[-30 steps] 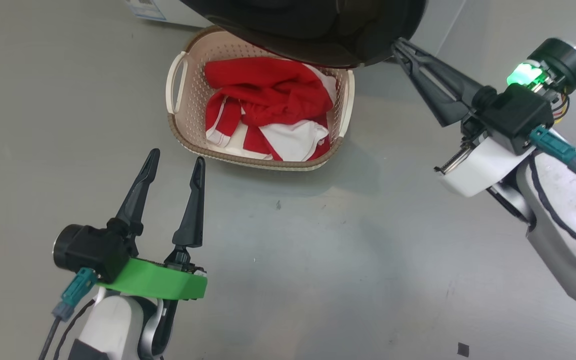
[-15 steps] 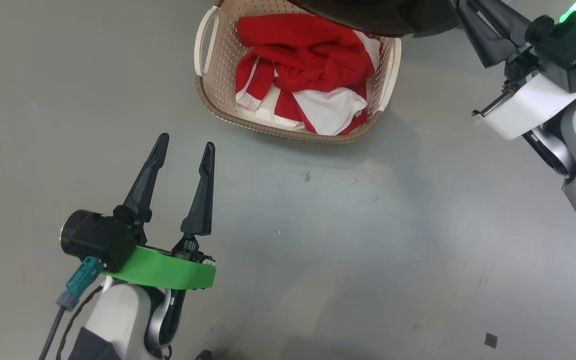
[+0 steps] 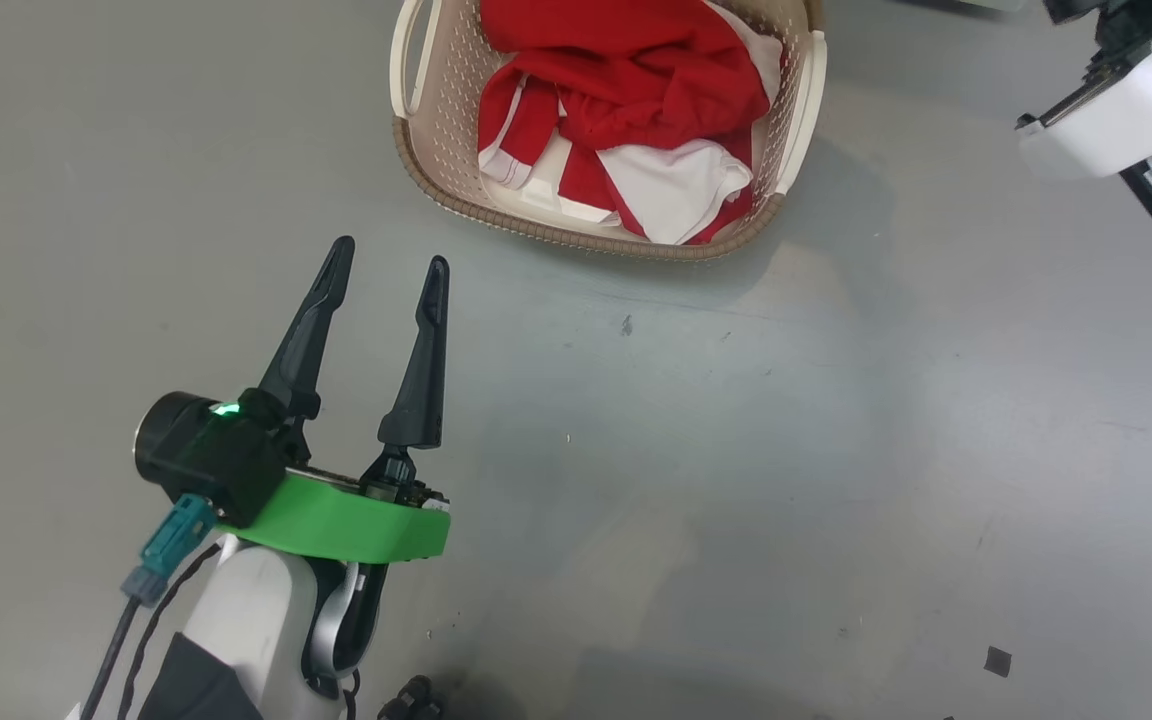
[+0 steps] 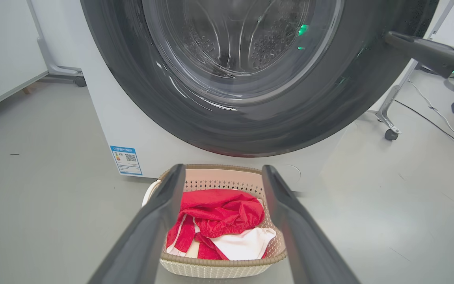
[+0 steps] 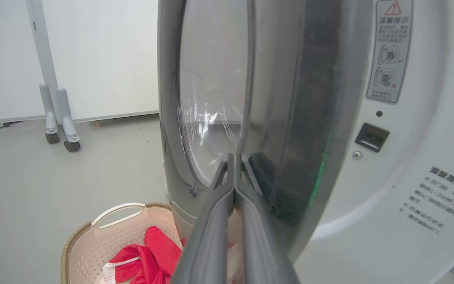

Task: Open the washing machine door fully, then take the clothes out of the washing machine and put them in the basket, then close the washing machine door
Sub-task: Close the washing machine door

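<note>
Overhanging the basket (image 4: 219,263), the washing machine door (image 4: 132,98).

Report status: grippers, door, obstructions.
Left gripper open, empty. Right gripper shut, tips at washing machine door; door ajar. Clothes in basket, beneath door.

The grey floor (image 3: 736,450) carries the basket (image 3: 441,120) at the far side, just before the washing machine (image 4: 112,126); a dark scrap (image 3: 997,660) lies near right.
</note>
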